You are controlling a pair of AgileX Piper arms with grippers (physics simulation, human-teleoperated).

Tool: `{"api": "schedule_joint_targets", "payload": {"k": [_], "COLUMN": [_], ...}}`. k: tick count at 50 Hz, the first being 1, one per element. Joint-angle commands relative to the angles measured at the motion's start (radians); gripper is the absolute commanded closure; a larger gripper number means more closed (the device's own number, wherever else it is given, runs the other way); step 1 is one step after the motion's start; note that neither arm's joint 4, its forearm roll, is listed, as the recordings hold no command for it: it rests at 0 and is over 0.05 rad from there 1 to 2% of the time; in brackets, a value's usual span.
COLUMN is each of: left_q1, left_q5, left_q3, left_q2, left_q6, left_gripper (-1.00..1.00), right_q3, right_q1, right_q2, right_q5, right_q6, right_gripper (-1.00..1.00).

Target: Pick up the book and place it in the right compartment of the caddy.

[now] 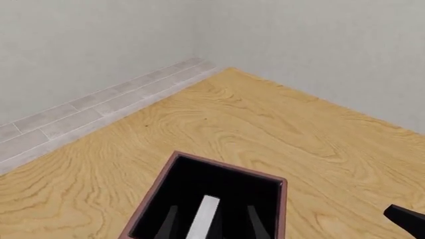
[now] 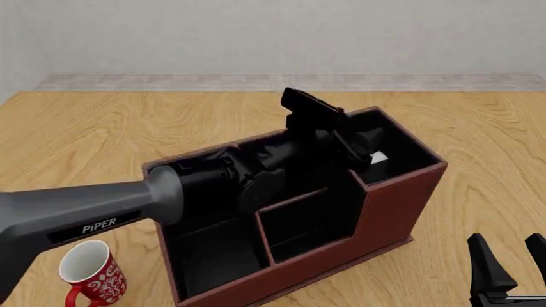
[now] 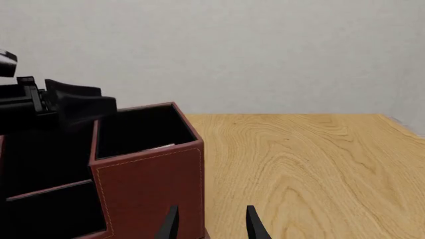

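The dark reddish-brown caddy stands mid-table. My left arm reaches over it, and my left gripper hangs above the right compartment, the squarish end cell. In the left wrist view the book shows as a white page strip low in that black cell, between the spread fingers of my left gripper, with a dark gap on each side. The book's white edge also peeks out beside the gripper in the front view. My right gripper stands open and empty near the table's front right, clear of the caddy.
A red mug with white patterns stands at the front left, beside the caddy's long cell. In the right wrist view the caddy's end wall is close in front of my right gripper. Bare wood stretches to the right.
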Motion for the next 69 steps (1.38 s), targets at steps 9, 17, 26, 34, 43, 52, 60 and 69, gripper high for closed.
{"api": "schedule_joint_targets", "payload": {"k": [9, 17, 26, 34, 43, 52, 60, 69], "left_q1": [-0.003, -0.005, -0.017, -0.027, -0.033, -0.038, -0.04, -0.051], "left_q5": [0.005, 0.019, 0.023, 0.027, 0.011, 0.001, 0.001, 0.001], "left_q3": [0.011, 0.031, 0.079, 0.116, 0.178, 0.226, 0.252, 0.292], "left_q2": [-0.029, -0.089, -0.153, -0.2, -0.251, -0.292, -0.322, -0.36], "left_q6": [0.015, 0.028, 0.06, 0.073, 0.074, 0.082, 0.096, 0.104], "left_gripper": [-1.0, -1.0, -1.0, -1.0, -1.0, -1.0, -1.0, -1.0], "right_q3": [0.0, 0.0, 0.0, 0.0, 0.0, 0.0, 0.0, 0.0], "right_q1": [0.0, 0.0, 0.0, 0.0, 0.0, 0.0, 0.0, 0.0], "right_q2": [0.0, 0.0, 0.0, 0.0, 0.0, 0.0, 0.0, 0.0], "right_q5": [0.0, 0.0, 0.0, 0.0, 0.0, 0.0, 0.0, 0.0], "right_q6": [0.0, 0.0, 0.0, 0.0, 0.0, 0.0, 0.0, 0.0], "right_gripper": [-1.0, -1.0, -1.0, -1.0, -1.0, -1.0, -1.0, -1.0]}}
